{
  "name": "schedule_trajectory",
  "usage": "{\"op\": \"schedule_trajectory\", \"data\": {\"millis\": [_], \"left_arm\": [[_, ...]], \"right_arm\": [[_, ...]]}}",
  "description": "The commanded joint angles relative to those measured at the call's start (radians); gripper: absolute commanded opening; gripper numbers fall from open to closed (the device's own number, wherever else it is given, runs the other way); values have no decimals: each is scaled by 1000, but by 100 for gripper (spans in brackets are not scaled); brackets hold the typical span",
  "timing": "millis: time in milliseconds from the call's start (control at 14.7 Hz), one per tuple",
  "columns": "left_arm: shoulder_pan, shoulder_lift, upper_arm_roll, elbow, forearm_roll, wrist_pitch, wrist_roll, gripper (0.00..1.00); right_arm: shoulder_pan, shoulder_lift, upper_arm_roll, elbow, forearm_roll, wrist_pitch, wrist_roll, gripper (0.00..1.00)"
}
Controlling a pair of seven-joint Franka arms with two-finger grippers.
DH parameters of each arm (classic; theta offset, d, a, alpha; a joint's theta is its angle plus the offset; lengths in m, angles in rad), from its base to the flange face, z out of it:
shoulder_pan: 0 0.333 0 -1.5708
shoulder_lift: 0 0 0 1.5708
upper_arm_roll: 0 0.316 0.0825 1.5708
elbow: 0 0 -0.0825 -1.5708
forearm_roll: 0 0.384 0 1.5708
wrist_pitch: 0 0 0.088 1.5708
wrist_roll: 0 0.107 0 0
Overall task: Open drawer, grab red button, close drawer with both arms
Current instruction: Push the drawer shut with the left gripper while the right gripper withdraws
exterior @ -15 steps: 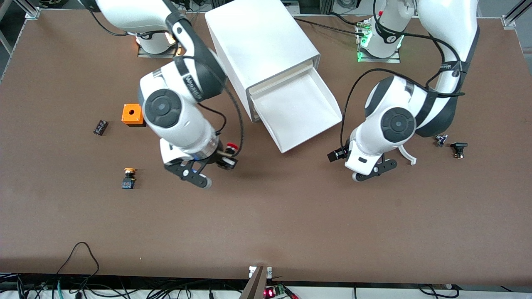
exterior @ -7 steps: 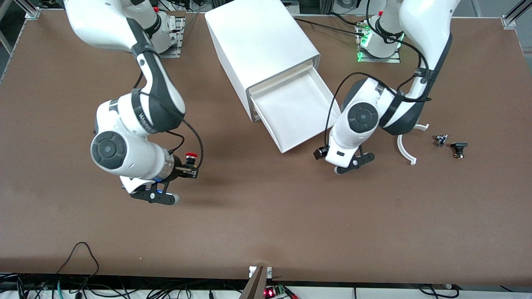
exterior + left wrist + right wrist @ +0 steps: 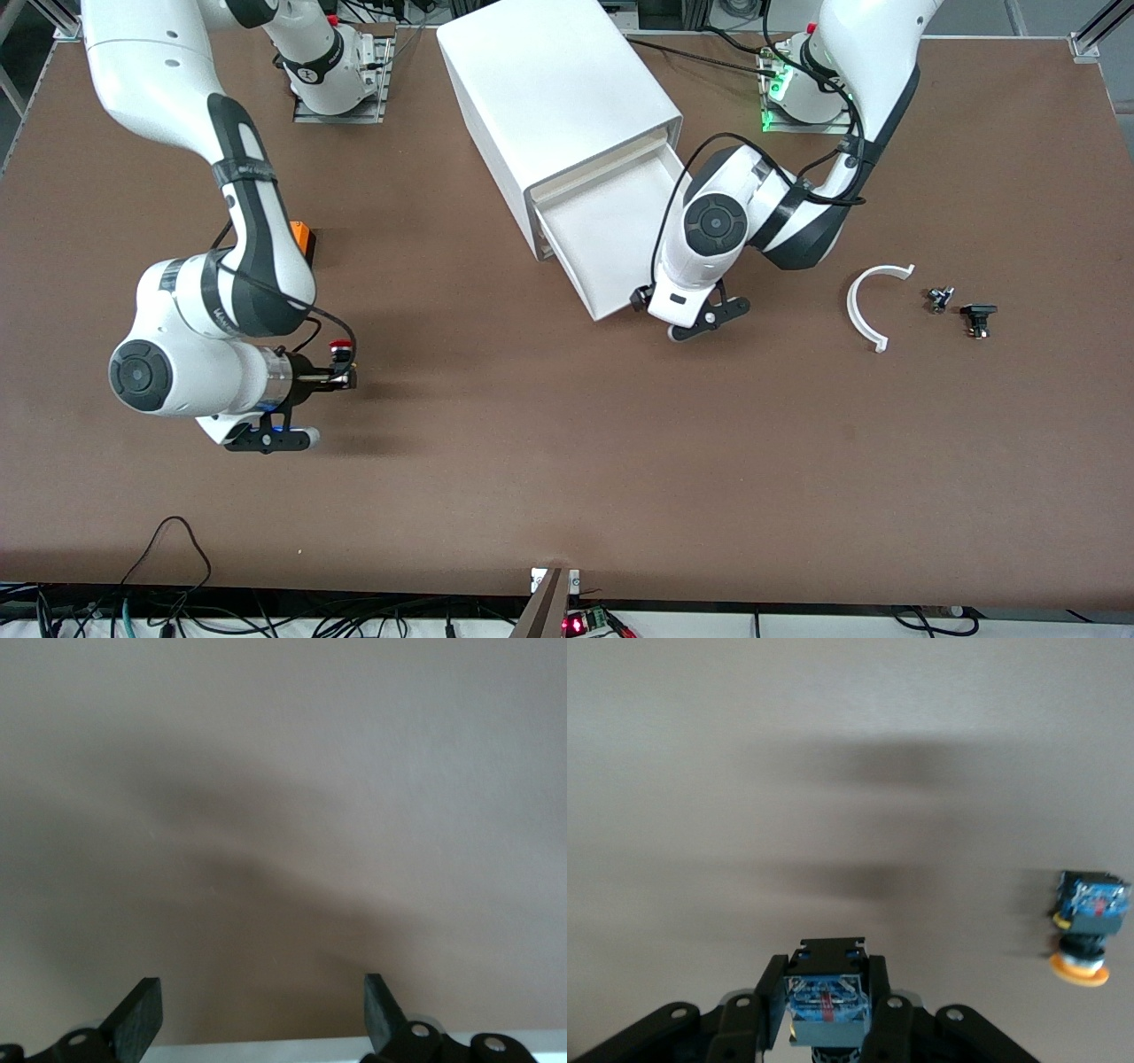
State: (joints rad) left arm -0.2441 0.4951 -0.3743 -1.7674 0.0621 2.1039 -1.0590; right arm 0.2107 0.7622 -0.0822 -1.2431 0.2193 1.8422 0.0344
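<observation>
Red-capped button (image 3: 339,347) is sitting clamped in the right gripper (image 3: 341,379), arm bent low over bare brown table (image 3: 567,461) toward its own end. Left gripper (image 3: 687,315) is hanging with fingers spread apart, just beside the smooth white plastic drawer (image 3: 620,235), which is sticking out of the boxy cabinet (image 3: 554,97).
</observation>
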Motion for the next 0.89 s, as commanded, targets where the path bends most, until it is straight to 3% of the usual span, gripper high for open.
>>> {"op": "schedule_trajectory", "data": {"millis": [0, 545, 817], "left_arm": [[28, -33, -63, -61, -42, 8, -7, 100], [100, -41, -256, -119, -80, -2, -7, 100], [103, -36, -291, -121, -116, -39, -7, 100]], "right_arm": [[-37, -24, 9, -108, 11, 89, -79, 0], [-53, -20, -7, -271, 8, 287, -94, 0], [-56, -12, -7, -294, 8, 333, -94, 0]]}}
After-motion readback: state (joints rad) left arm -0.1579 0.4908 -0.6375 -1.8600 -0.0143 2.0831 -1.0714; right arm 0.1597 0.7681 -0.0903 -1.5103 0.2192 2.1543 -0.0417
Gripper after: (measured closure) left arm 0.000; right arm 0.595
